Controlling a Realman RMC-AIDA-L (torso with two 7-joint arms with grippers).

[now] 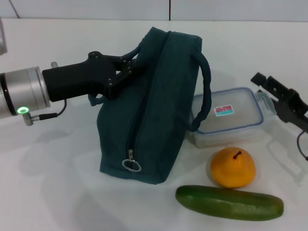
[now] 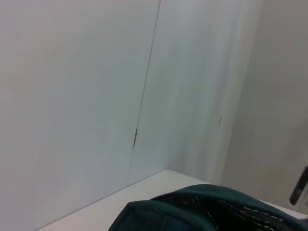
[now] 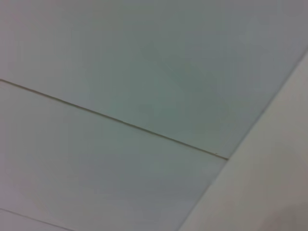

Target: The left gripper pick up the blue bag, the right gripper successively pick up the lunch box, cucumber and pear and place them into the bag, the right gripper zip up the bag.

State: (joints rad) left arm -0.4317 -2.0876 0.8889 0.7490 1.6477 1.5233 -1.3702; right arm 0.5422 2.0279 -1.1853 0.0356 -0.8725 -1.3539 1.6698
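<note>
Nearest in the head view, the cucumber (image 1: 229, 202) lies on the white counter (image 1: 57, 183), the pear (image 1: 233, 167) just behind it and the lunch box (image 1: 226, 116) beyond that. The blue bag (image 1: 149, 106) stands left of them, its zipper pull (image 1: 130, 163) low on the near end. The left gripper (image 1: 126, 72) has its fingers clamped on the bag's near handle. The right gripper (image 1: 284, 98) is cut off at the edge, its fingers open. The left wrist view catches only the bag's top; the right wrist view shows only wall and counter.
</note>
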